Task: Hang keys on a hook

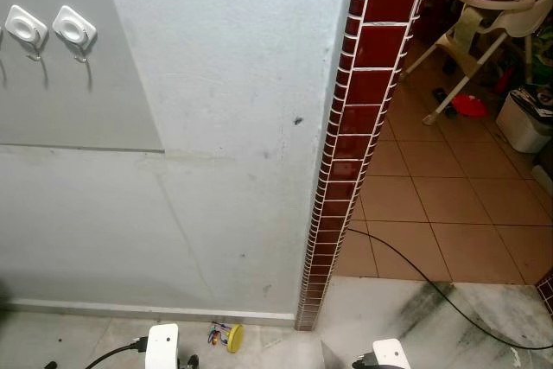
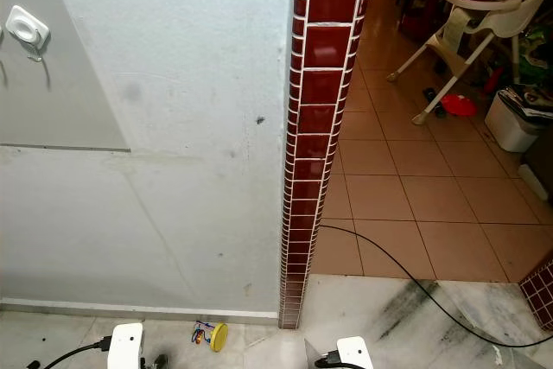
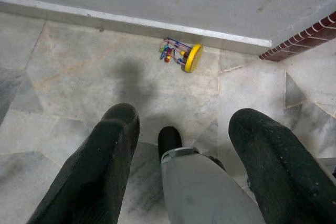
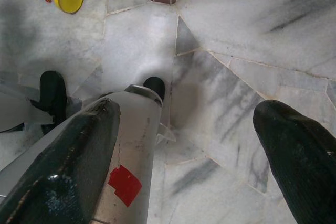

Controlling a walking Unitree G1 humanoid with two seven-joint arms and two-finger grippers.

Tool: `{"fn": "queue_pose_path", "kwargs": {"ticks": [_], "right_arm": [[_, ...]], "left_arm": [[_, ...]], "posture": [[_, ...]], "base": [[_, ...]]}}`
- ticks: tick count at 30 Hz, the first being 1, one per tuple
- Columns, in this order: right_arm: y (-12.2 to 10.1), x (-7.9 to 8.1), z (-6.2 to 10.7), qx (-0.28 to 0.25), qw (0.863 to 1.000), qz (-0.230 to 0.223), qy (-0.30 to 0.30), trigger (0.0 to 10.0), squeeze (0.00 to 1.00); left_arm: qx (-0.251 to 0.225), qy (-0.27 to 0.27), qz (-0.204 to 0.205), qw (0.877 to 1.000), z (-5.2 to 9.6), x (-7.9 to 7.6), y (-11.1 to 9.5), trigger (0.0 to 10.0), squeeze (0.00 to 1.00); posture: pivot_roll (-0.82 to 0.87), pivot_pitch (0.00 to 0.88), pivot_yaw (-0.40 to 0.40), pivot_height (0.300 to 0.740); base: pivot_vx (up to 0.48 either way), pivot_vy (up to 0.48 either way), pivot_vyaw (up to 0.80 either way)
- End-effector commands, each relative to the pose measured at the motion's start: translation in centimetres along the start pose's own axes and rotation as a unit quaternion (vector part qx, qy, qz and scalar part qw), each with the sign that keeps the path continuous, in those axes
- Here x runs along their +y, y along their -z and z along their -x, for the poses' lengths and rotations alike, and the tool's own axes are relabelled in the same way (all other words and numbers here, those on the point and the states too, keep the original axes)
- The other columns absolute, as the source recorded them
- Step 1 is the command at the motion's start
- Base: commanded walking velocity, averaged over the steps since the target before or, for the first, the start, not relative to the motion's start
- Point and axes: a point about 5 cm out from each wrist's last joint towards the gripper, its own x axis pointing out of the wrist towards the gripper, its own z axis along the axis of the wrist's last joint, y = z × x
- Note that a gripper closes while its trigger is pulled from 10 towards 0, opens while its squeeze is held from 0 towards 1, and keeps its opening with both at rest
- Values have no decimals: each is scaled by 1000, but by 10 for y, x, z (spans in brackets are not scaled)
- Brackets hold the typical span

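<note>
left gripper [image 3: 181, 156] hanging low over the marble floor [image 3: 79, 77], fingers spread, holding nothing | right gripper [image 4: 184, 156] likewise hanging parted and empty | bead-and-wire toy lying by the wall base | hooks [image 1: 73, 30] waiting high on the wall | advice: leave the yellow toy, look elsewhere for the keys.

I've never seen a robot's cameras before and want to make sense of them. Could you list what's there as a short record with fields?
Hooks: two white square wall hooks, high on the grey panel, nothing hanging on them
Toy: coloured wires and beads on a yellow round base, on the floor at the foot of the wall
Left gripper: fingers apart, holding nothing, pointing down at the marble floor
Right gripper: fingers apart, holding nothing, over the floor
Wall corner: red tile edging
Beyond: high chair, black cable across the floor
</note>
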Motion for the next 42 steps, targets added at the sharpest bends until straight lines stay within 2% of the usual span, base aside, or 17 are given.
{"fn": "queue_pose_path", "kwargs": {"ticks": [1, 42], "right_arm": [[-34, -6, -3, -33, 997, 57, -34, 10000, 0], [-34, -8, -2, -36, 997, 64, -37, 10000, 0]], "left_arm": [[11, -3, -43, 999, 1, 15, -2, 10000, 0], [15, -5, -51, 999, 2, 18, 0, 10000, 0]], "posture": [[-76, 0, -2, 740], [-74, 0, -5, 740]], "base": [[0, 0, 0], [0, 0, 0]]}}
